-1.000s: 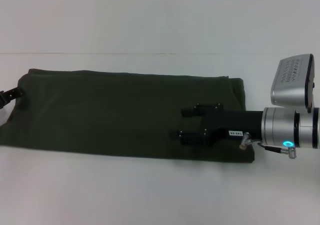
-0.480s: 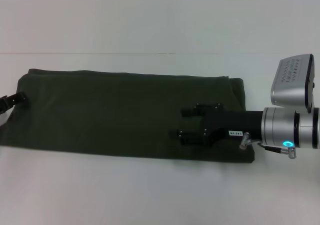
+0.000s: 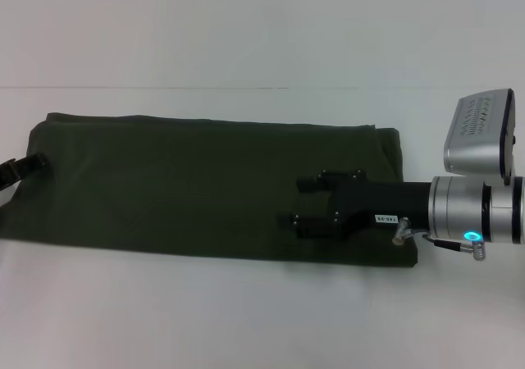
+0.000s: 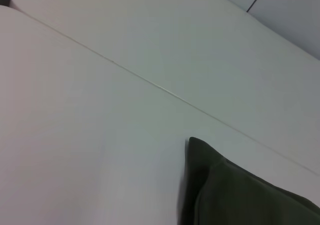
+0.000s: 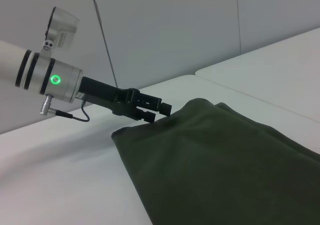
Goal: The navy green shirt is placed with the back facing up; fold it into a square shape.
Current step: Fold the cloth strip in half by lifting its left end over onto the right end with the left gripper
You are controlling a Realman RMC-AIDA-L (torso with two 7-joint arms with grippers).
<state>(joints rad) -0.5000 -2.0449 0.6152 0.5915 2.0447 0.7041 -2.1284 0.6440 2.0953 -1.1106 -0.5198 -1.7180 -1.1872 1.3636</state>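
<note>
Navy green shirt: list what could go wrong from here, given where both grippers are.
1. The navy green shirt lies as a long band, not a square; the left gripper sits only at its far end edge, so a thin pinch could slip.
2. The right gripper is over the cloth well inside the other end and may bunch the layers when it moves.

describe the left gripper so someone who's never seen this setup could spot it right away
Start from the white table and the navy green shirt folded into a long band across it. Go to the band's end on the robot's left: the left gripper is the small black one at that edge. The right gripper, by contrast, hangs over the band's other half on a silver wrist with a blue light.
</note>
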